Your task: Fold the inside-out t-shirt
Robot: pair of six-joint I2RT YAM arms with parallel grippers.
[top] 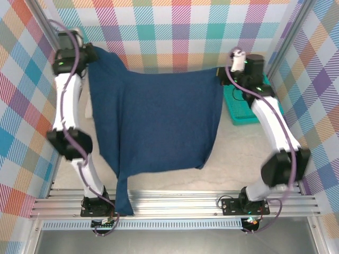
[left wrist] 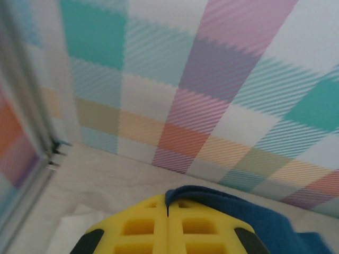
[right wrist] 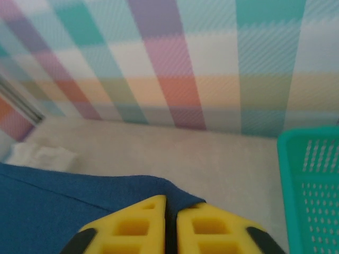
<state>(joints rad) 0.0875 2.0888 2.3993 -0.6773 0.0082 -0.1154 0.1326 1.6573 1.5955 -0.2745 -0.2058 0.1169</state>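
The inside-out t-shirt (top: pixel 159 121), dark navy cloth, is held up above the table with its far edge stretched between both grippers. My left gripper (top: pixel 91 56) sits at the far left corner. In the left wrist view its yellow fingers (left wrist: pixel 168 203) are pressed together on a fold of the t-shirt (left wrist: pixel 254 211). My right gripper (top: pixel 222 74) holds the far right corner. Its yellow fingers (right wrist: pixel 171 203) stand a narrow slit apart with the navy t-shirt (right wrist: pixel 63 206) pinched in it. One sleeve (top: pixel 123 196) hangs over the near rail.
A teal plastic basket (top: pixel 241 108) stands right of the shirt, beside the right arm, also at the right edge of the right wrist view (right wrist: pixel 312 185). A white cloth (right wrist: pixel 39 156) lies at the far left, partly under the shirt. Plaid walls enclose the table.
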